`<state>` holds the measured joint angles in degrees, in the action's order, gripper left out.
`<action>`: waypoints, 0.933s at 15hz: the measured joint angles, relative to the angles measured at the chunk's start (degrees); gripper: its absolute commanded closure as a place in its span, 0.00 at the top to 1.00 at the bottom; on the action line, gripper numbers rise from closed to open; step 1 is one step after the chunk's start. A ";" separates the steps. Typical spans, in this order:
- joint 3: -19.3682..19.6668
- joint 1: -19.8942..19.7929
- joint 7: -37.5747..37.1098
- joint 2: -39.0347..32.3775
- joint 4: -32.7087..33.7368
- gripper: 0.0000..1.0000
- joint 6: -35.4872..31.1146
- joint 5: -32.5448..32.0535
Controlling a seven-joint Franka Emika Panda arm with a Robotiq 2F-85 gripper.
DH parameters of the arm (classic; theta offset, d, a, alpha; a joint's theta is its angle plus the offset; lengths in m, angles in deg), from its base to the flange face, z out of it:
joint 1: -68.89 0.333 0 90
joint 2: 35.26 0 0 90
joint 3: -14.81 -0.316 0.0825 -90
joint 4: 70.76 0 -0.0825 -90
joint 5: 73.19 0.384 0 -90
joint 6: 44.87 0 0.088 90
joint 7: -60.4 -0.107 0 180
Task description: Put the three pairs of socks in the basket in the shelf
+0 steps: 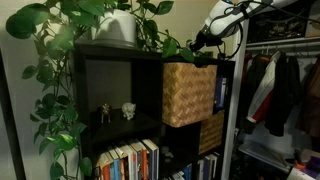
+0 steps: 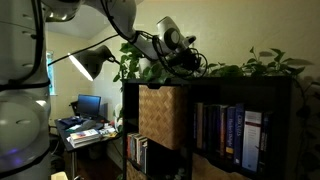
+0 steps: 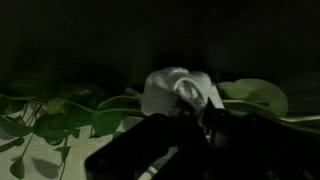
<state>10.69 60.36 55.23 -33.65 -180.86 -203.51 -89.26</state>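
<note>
Item: sock pair (image 3: 175, 88), white, rolled into a bundle. Lies on top of the shelf (image 1: 120, 60) among plant leaves (image 3: 60, 115), above the basket (image 1: 189, 93)
Handling: judged light, soft, compressible; best taken across the roll's middle so it does not unroll
Jaws: drawn narrow on the bundle, apparently gripping it
Obscured: wrist view dark, contact hard to confirm; other pairs not visible; foliage hides the bundle in both exterior views

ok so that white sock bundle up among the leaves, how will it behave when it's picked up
The sock bundle looks like soft rolled fabric, so it will probably squash in the gripper rather than resist. It seems small and likely light. Lying among the plant leaves, it may snag or drag one.
</note>
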 measured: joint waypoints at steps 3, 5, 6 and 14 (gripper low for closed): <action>0.23 1.83 4.98 3.97 -3.13 0.07 2.17 2.33; 0.24 2.83 6.85 7.12 -5.24 0.08 5.16 2.29; 0.24 3.30 7.53 8.65 -6.19 0.07 7.24 2.07; 0.21 7.82 12.17 17.13 -9.36 0.07 23.73 2.66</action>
<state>10.90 68.18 67.40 -16.52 -190.21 -179.77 -86.59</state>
